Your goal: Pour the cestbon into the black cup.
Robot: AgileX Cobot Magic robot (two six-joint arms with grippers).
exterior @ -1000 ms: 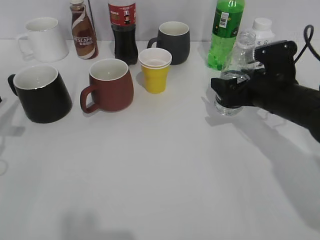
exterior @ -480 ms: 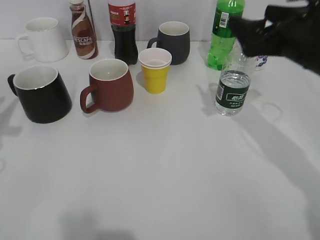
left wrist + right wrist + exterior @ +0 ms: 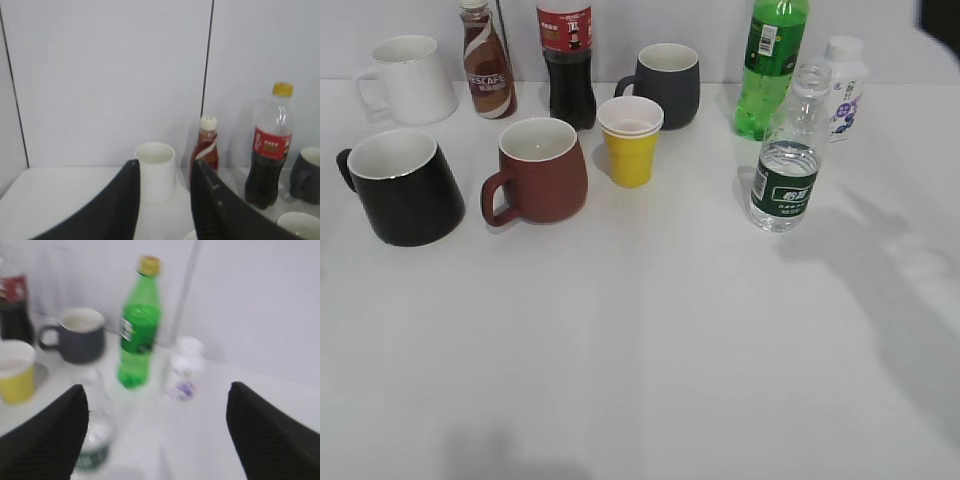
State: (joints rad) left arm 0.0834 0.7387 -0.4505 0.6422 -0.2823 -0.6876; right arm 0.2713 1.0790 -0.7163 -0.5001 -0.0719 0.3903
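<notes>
The cestbon (image 3: pixel 785 180) stands upright near the counter's right rear, a clear ribbed bottle with a dark green label and white characters, its mouth uncapped, water filling roughly the lower half. The black cup (image 3: pixel 402 185) sits upright near the left edge, glossy, tapered, white inside, handle toward the left.

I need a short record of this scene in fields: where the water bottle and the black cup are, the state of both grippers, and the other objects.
cestbon: upright on the table, right of centre, no cap visible, free of any gripper
black cup: far left, upright, inside looks white
left gripper: open, raised, holding nothing
right gripper: wide open, raised, holding nothing
neighbours of cestbon: green soda bottle and small white bottle behind it
task state: pouring finished
</notes>
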